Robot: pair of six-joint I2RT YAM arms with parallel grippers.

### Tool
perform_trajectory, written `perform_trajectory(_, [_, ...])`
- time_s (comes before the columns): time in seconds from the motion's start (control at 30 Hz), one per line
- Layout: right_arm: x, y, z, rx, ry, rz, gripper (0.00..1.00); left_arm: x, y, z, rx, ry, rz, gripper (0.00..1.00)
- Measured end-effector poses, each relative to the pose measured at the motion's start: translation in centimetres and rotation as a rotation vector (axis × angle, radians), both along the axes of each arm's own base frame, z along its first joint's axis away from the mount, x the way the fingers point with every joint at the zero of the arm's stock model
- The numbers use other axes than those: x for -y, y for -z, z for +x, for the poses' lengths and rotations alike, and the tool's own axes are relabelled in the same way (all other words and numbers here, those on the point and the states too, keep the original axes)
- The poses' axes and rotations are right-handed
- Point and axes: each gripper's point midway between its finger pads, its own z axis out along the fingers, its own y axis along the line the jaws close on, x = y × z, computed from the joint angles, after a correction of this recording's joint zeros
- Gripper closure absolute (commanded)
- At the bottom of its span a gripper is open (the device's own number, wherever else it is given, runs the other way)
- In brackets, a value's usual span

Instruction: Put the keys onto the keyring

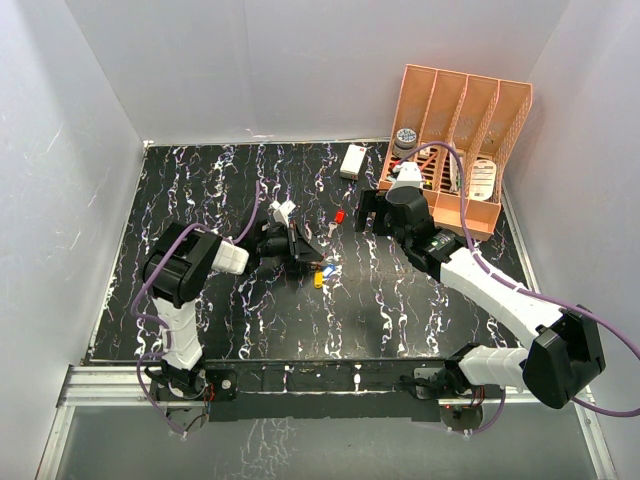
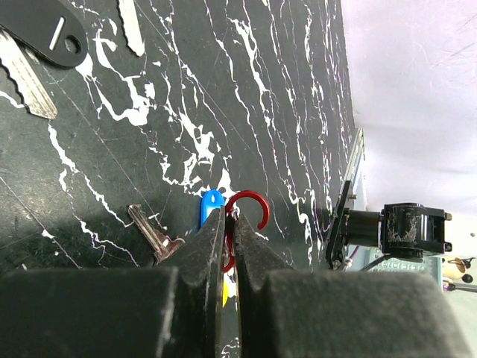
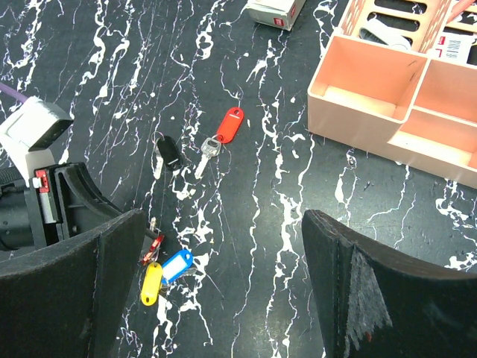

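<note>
My left gripper [image 2: 229, 216] is shut on the red keyring [image 2: 251, 200], whose open hook sticks out past the fingertips. A blue-headed key [image 2: 211, 206] lies right beside the hook, with a bare metal key [image 2: 153, 235] to its left. In the right wrist view the keyring [image 3: 151, 248] touches the blue key [image 3: 177, 265] and the yellow key [image 3: 151, 283]. A red-headed key [image 3: 229, 125] and a black-headed key [image 3: 169, 153] lie farther off. My right gripper [image 3: 223, 224] hangs open above the mat, holding nothing. From above, the left gripper [image 1: 310, 257] is next to the yellow and blue keys [image 1: 322, 275].
A peach desk organizer [image 1: 470, 110] stands at the back right, close behind the right gripper [image 1: 372, 215]. A white rectangular box [image 1: 352, 160] lies at the back of the black marbled mat [image 1: 200, 320]. White walls enclose the table.
</note>
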Motion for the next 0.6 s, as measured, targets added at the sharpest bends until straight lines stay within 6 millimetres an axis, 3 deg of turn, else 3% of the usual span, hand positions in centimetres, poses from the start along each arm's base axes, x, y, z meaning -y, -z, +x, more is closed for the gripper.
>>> perform_trajectory(0.6, [0.03,0.07,0.01,-0.003,-0.004,0.004,0.15,0.06,0.28,0.15,0.002,0.001,0.002,1.0])
